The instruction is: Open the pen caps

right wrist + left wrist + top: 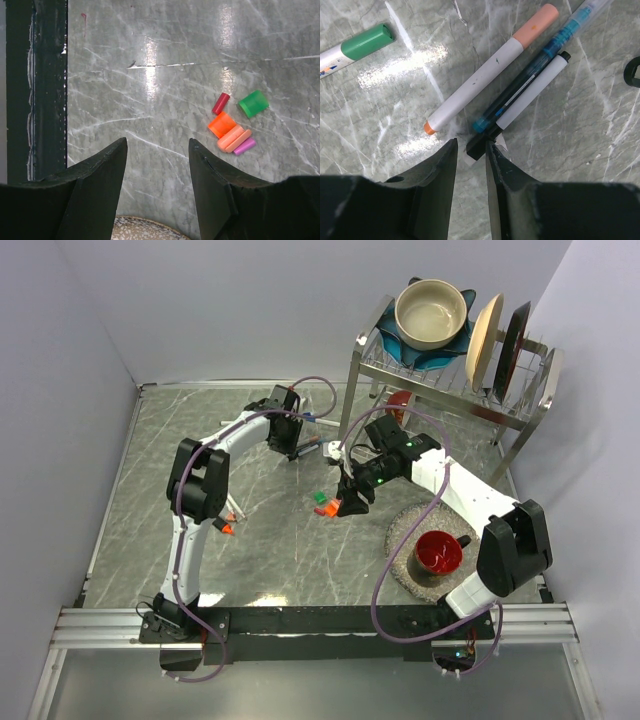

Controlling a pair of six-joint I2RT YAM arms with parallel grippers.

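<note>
Seen from above, the left hand [296, 450] is down at the tabletop [170, 450], well to the far left of the round mat [400, 530], over a few pens. The right hand [347, 502] hangs just left of the mat beside a small heap of loose caps [322, 503], which from there read only as green and red specks. The right wrist view sorts the heap out: a green cap [253, 103], a dark red cap [220, 103], an orange cap [222, 124], two salmon caps [234, 138] side by side and a pink cap [244, 146], all close together. That hand's fingers [100, 170] are spread wide, with only bare stone between them. The left wrist view shows what the overhead cannot: fingers [445, 170] standing close together, with the black cap [477, 146] of a white pen [532, 90] at the mouth of the narrow gap. Whether it is truly pinched I cannot tell. A clear blue pen [555, 45] lies against that pen. Beside it is a white marker [475, 85] with its peach cap [536, 26] on. A marker with a green end cap [367, 42] lies apart.
</note>
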